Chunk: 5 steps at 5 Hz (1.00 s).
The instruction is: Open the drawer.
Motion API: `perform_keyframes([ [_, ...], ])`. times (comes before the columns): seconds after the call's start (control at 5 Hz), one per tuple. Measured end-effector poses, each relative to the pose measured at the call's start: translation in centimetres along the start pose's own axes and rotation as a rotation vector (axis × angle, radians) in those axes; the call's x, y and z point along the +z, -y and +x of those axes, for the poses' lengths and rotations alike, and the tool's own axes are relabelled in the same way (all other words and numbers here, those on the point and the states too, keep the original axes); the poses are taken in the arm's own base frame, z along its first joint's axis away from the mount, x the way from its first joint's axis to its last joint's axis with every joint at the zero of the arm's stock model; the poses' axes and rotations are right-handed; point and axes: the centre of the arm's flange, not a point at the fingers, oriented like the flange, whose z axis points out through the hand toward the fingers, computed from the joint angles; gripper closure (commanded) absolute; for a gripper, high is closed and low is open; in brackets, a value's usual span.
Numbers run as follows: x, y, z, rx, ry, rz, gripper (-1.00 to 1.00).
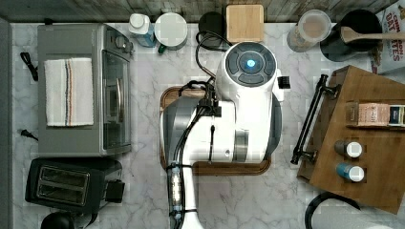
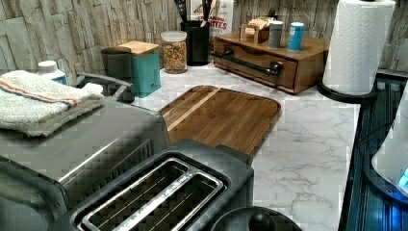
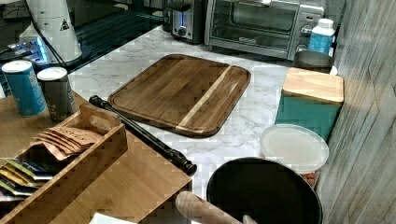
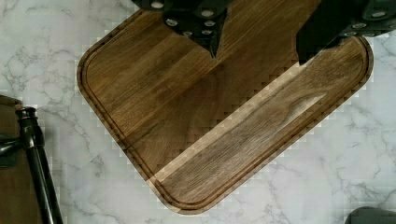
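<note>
The gripper (image 4: 257, 51) hangs over the wooden tray (image 4: 224, 116) mid-worktop, fingers spread and empty. The drawer (image 2: 255, 65) sits shut in the small cabinet (image 1: 367, 157) near the worktop's edge on the top view's right, its black bar handle (image 1: 310, 119) facing the tray. Only bare marble worktop (image 1: 286, 186) lies between; a paper towel roll (image 2: 358, 45) stands beside the cabinet.

White and grey arm (image 1: 224, 129), round cap with glowing blue light, black cables zip-tied alongside, black screw-studded jaws.
</note>
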Motion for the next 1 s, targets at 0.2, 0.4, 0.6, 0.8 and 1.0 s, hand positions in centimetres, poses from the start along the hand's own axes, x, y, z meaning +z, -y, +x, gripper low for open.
perform_keyframes([
  [0.2, 0.3, 0.0, 0.0, 0.0, -0.002, 0.002, -1.0],
  [0.4, 1.0, -0.1, -0.1, 0.0, 0.014, -0.008, -1.0],
  [0.6, 2.1, 0.3, 0.6, -0.01, -0.071, 0.051, -1.0],
  [0.8, 4.3, 0.0, 0.9, -0.025, -0.079, 0.055, -1.0],
  [1.0, 6.6, -1.1, 1.4, -0.103, -0.06, 0.037, -1.0],
])
